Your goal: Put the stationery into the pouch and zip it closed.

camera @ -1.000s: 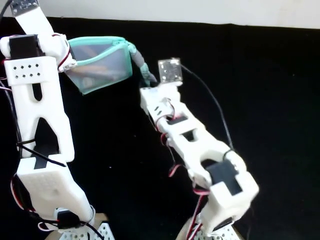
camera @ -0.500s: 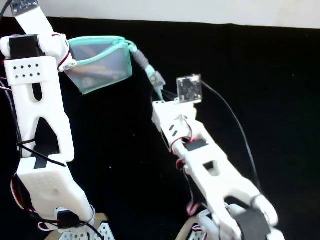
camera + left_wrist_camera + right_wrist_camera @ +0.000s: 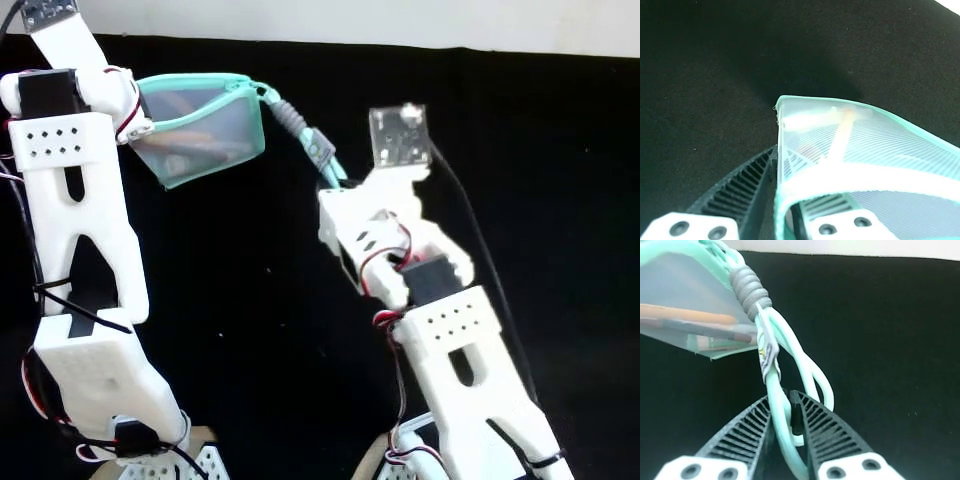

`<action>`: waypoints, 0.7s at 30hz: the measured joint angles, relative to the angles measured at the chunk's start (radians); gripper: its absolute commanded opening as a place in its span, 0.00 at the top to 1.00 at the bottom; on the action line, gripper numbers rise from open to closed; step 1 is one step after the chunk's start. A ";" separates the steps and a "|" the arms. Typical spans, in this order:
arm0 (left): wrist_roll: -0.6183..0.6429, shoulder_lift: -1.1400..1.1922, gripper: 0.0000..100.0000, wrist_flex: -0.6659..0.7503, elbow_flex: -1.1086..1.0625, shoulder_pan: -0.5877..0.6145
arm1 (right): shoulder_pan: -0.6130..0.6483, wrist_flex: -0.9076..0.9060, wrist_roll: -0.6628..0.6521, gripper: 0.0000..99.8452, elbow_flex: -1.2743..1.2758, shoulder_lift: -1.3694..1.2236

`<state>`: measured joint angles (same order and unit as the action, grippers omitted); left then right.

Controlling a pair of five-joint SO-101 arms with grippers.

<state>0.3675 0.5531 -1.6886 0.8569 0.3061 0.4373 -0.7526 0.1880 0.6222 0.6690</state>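
**High view.** A translucent pouch with mint-green trim [image 3: 205,125] is held at the tip of the left arm [image 3: 70,200], above a black table cover [image 3: 550,150]. Orange, stick-shaped stationery [image 3: 185,100] shows through the pouch wall. It lies inside, lengthwise along the upper trim. A mint-green cord [image 3: 330,165] leaves the pouch corner that faces the right arm [image 3: 440,320]. Just off that corner the cord has a grey wrapped collar [image 3: 288,118], and past the collar a small white tag [image 3: 320,146]. The cord is stretched straight from the pouch to the front end of the right arm. That arm stands near the pouch and does not touch it.

**Left wrist view.** The left gripper [image 3: 785,200] is clamped on the pouch. Its black ribbed fingers sit on opposite faces of the wall at the trimmed edge. The pouch extends away from the fingers, and the pale orange stick is visible behind its striped wall. The black cover lies beyond the pouch.

**Right wrist view.** The right gripper [image 3: 782,405] is pinched closed on the looped end of the cord, with one strand caught between its ribbed jaws. The tag and the grey collar lie between the jaws and the pouch corner. Inside the pouch, an orange stick rests over a flatter item that I cannot identify. I cannot tell from any view whether the zip is shut.
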 measured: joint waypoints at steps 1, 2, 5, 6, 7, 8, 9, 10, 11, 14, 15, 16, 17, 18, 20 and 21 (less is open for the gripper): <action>0.000 0.000 0.99 0.000 0.000 0.000 | 0.000 -0.046 0.000 1.00 -0.038 0.000; 0.000 0.000 0.99 0.000 0.000 0.000 | 0.000 -0.087 0.000 1.00 -0.077 0.000; 0.000 0.000 0.99 0.000 0.000 0.000 | 0.000 -0.187 0.006 1.00 -0.193 0.000; 0.000 0.000 0.99 0.000 0.000 0.000 | 0.000 -0.215 0.020 1.00 -0.236 0.000; 0.000 0.000 0.99 0.000 0.000 0.000 | 0.000 -0.241 0.048 1.00 -0.284 0.000; 0.000 0.000 0.99 0.000 0.000 0.000 | 0.000 -0.265 0.075 1.00 -0.338 0.000; 0.000 0.000 0.99 0.000 0.000 0.000 | 0.000 -0.287 0.097 1.00 -0.388 0.000; 0.000 0.000 0.99 0.000 0.000 0.000 | 0.000 -0.311 0.114 1.00 -0.443 0.000; 0.000 0.000 0.99 0.000 0.000 0.000 | 0.000 -0.333 0.126 1.00 -0.500 0.000; 0.000 0.000 0.99 0.000 0.000 0.000 | 0.000 -0.368 0.138 1.00 -0.655 0.000; -0.003 0.000 0.99 0.000 0.000 0.000 | 0.000 -0.373 0.138 1.00 -0.697 -0.002; -0.003 0.000 0.99 0.000 0.000 -0.002 | 0.002 -0.373 0.138 1.00 -0.740 -0.009; -0.005 0.000 0.99 0.000 0.000 -0.002 | 0.002 -0.376 0.138 1.00 -0.776 -0.021; -0.005 0.000 0.99 0.000 0.000 -0.002 | 0.002 -0.377 0.138 1.00 -0.812 -0.040; -0.005 0.000 0.99 0.000 0.000 -0.011 | 0.002 -0.377 0.138 1.00 -0.879 -0.080; -0.005 0.000 0.99 0.000 0.006 -0.018 | 0.002 -0.379 0.138 1.00 -0.910 -0.095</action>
<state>0.3629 0.5531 -1.6886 0.8631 0.2877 0.4388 -1.1316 0.3261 -0.2877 0.5738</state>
